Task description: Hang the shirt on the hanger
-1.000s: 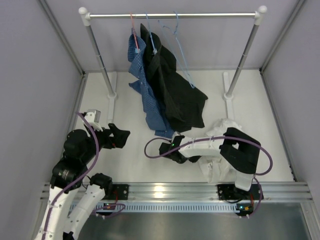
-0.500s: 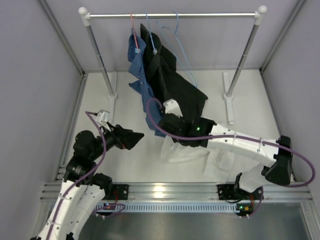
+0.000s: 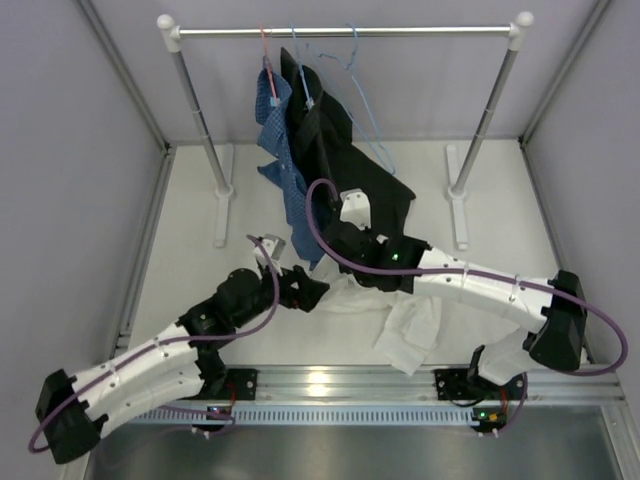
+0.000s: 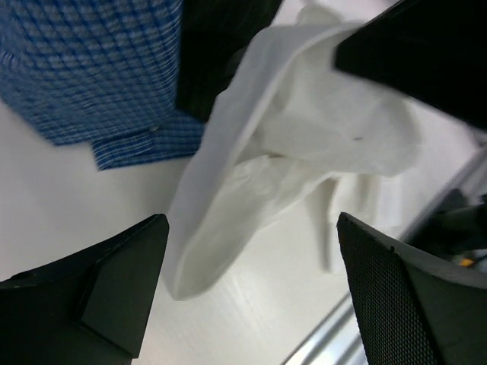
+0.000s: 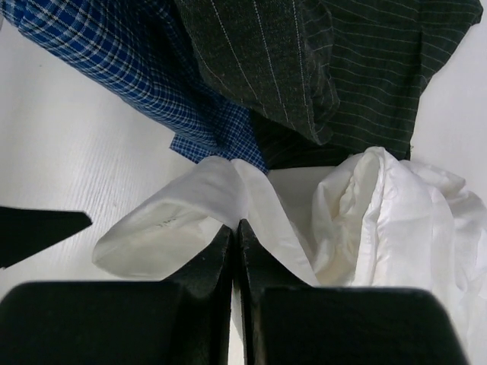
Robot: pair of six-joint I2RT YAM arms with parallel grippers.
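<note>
The white shirt [image 3: 405, 325] lies crumpled on the table in front of the rack, one edge lifted. My right gripper [image 5: 236, 228] is shut on a fold of the shirt [image 5: 380, 205] and holds it up just below the hanging garments. My left gripper [image 4: 255, 293] is open and empty, its fingers [image 4: 114, 289] spread beside the shirt's raised fold [image 4: 251, 175]; in the top view it [image 3: 312, 290] sits just left of the fold. The light-blue wire hanger [image 3: 355, 75] hangs bare on the rail, right of the black shirt.
A blue checked shirt [image 3: 290, 190] on a red hanger and a black shirt [image 3: 350, 190] on a blue hanger hang from the rail [image 3: 400, 31], their tails reaching the table. The rack's posts [image 3: 205, 140] stand on either side. A metal rail [image 3: 330, 380] runs along the near edge.
My left arm has reached right and down until its open gripper is at the shirt's raised fold. My right gripper has kept hold of the shirt, which has bunched and shifted slightly.
</note>
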